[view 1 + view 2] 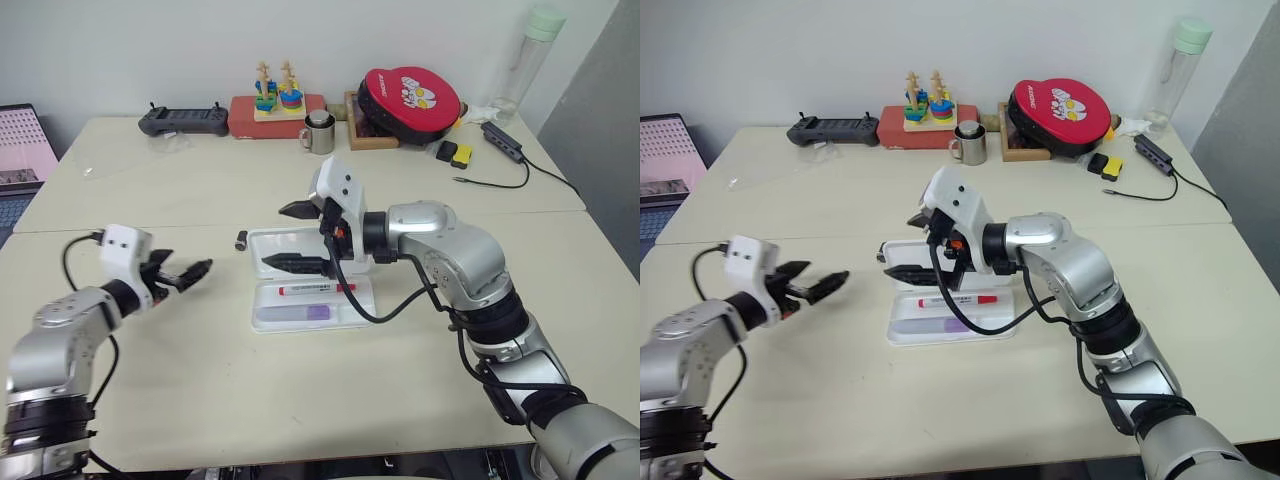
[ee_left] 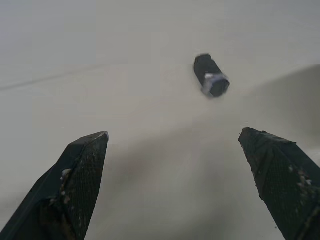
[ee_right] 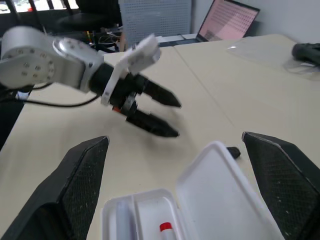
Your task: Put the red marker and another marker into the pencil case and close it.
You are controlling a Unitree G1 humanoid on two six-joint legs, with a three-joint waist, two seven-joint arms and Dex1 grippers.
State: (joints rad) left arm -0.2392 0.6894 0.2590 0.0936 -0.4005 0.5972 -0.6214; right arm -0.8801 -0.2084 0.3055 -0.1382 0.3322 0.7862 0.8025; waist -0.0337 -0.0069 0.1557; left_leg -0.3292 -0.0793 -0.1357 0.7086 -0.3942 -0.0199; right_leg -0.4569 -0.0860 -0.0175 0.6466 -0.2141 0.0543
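One open pencil case (image 1: 262, 300) holds two markers: red marker (image 1: 316, 289), purple marker (image 1: 318, 312). Both pincers, left (image 1: 196, 272) and right (image 1: 296, 237), gape wide, empty.

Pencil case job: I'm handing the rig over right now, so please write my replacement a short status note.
Left hand: open, empty, over the table left of the pencil case.
Right hand: open, empty, above the case.
Red marker and purple marker both lie in the case's tray.
Done: both markers in.
Left: swing the raised lid down and shut it.
A small black cap-like piece sits on the table beside the case.
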